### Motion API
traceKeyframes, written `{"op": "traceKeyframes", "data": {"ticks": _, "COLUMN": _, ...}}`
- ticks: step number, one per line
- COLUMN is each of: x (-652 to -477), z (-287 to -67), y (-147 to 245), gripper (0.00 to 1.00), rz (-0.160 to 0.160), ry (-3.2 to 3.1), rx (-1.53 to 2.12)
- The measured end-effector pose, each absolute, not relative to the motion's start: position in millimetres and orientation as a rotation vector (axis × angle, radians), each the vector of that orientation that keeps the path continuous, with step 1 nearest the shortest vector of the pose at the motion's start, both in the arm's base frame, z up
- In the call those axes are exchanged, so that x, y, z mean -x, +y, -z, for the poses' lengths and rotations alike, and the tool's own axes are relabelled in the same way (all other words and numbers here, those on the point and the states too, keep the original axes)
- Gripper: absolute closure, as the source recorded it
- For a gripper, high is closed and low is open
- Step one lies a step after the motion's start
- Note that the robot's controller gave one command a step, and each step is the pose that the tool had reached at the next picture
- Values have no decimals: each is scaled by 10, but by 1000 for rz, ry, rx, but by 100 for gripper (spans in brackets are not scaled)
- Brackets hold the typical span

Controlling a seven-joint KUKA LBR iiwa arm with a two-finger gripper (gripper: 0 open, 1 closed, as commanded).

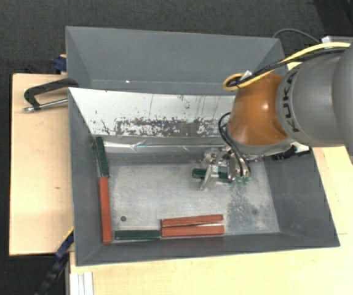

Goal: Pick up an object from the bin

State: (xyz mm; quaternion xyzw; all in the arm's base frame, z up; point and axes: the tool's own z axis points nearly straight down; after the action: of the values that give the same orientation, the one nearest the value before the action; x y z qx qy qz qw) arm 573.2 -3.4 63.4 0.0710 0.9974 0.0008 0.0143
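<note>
My gripper (213, 176) hangs low over the bin floor, right of the middle and close to the back wall. A small dark green piece (198, 174) lies right at its left side; whether it is gripped or only beside the gripper I cannot tell. Nearest in front of the gripper, two red bars (192, 225) lie side by side along the bin's front wall. A dark green bar (137, 234) continues that row to the left.
A long red bar (105, 209) lies along the left wall, with a dark green bar (101, 157) above it toward the back. A small dark speck (123, 219) sits on the floor at front left. The arm and its orange cover overhang the bin's right side.
</note>
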Motion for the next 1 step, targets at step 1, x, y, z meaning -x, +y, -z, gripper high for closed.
{"op": "traceKeyframes", "data": {"ticks": 1, "x": -5698, "z": -644, "y": -24, "gripper": 100, "rz": -3, "ry": 3115, "rx": -226}}
